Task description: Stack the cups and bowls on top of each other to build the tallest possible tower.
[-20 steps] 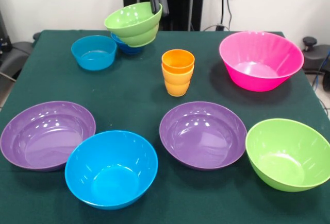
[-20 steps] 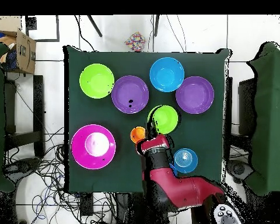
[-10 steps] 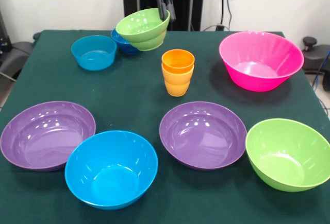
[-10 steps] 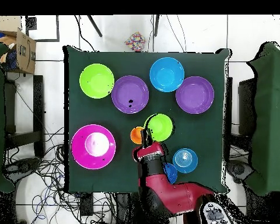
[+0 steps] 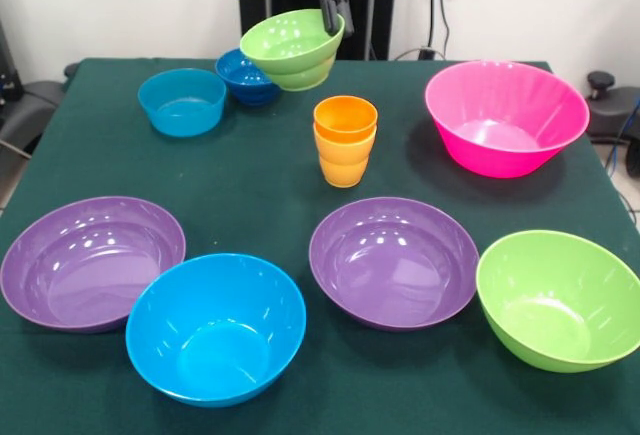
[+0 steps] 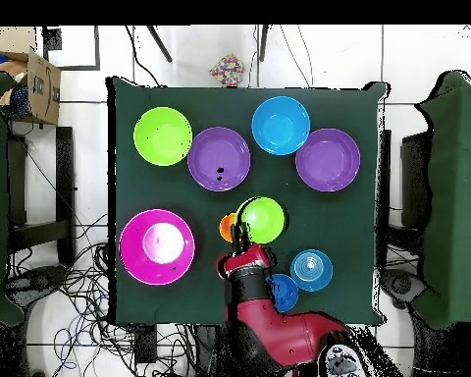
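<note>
The pincer (image 5: pixel 333 17) grips the small green bowl (image 5: pixel 291 48) by its rim; the bowl is judged light, stiff and slippery.

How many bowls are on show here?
8: small green bowl in the jaws, small dark blue bowl and light blue bowl near it, pink bowl at right, then purple bowl, large blue bowl, second purple bowl, large green bowl along the front.

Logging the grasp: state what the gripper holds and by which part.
The gripper holds the small green bowl by its rim, on the side toward the pink bowl, lifted clear of the table.
</note>
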You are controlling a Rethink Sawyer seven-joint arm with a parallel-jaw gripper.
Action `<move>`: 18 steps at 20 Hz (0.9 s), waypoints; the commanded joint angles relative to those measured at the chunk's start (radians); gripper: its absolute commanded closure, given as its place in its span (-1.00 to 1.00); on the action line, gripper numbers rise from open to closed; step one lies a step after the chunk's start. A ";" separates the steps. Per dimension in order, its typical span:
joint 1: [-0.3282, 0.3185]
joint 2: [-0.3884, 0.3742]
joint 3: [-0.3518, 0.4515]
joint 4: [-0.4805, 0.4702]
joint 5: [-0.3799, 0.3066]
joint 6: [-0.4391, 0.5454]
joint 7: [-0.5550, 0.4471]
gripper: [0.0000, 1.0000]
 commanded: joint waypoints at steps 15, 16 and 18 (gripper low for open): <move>0.138 -0.079 -0.034 0.020 0.098 0.094 0.157 1.00; 0.146 -0.083 -0.035 0.021 0.103 0.097 0.158 1.00; 0.160 -0.088 -0.038 0.021 0.114 0.100 0.161 1.00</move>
